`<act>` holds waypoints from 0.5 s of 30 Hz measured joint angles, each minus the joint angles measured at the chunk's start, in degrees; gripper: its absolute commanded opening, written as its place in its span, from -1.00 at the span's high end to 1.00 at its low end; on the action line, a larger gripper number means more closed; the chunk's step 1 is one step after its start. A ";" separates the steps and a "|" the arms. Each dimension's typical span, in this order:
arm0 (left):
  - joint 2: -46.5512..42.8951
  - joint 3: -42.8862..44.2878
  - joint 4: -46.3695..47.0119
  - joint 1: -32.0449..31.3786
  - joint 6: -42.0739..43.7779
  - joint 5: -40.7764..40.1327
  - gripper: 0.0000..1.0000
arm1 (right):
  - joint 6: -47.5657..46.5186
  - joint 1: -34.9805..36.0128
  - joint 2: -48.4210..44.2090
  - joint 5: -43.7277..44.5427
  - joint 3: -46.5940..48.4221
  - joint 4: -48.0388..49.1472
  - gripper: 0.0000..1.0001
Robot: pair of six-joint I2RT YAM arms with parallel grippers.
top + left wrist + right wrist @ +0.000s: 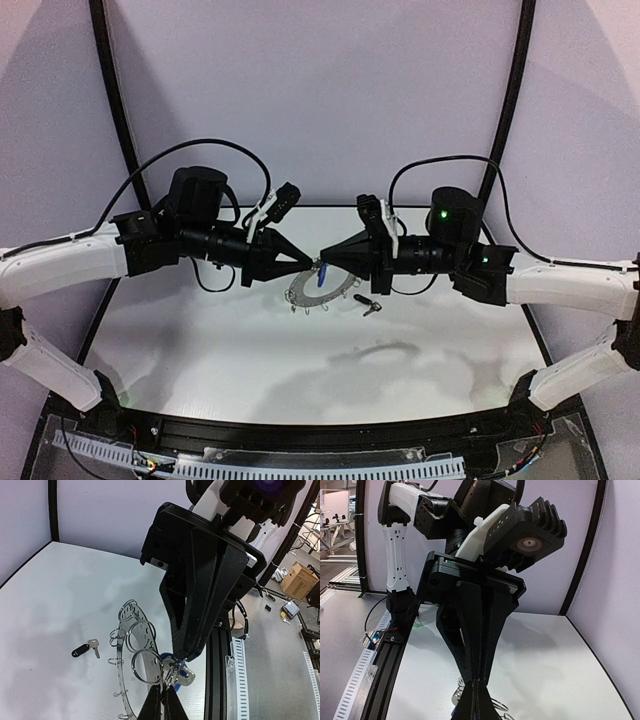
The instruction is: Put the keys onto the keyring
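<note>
tabletop (pixel 200 340), both pincers (pixel 312 262) (pixel 328 256) shut (at blue key (pixel 322 273))

- Soft, even white light, apparently from overhead. The table (pixel 200 340) looks bright and almost washed out, with faint grey shadows of the arms on it.
- Top view: rather soft and low in detail. The black poles (pixel 112 90) bow, as through a wide lens.
- Left wrist view: metal glints on the keyring (pixel 121 652) and blue key (pixel 182 669). The right gripper (pixel 187 656) is a dark mass.
- Right wrist view: the left gripper (pixel 477 677) is nearly a silhouette against pale walls (pixel 620 605). The bottom edge seems out of focus.
</note>
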 measured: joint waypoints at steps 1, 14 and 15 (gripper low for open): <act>0.00 0.07 0.00 0.00 -0.09 -0.07 0.99 | -0.11 0.02 0.11 0.04 0.09 -0.04 1.00; 0.81 1.25 -0.90 0.15 -3.06 -1.29 0.98 | -2.80 1.14 1.40 4.33 1.77 -1.88 1.00; 1.22 2.03 -1.81 0.26 -3.91 -1.51 0.98 | -2.99 1.18 1.57 5.22 1.81 -1.75 1.00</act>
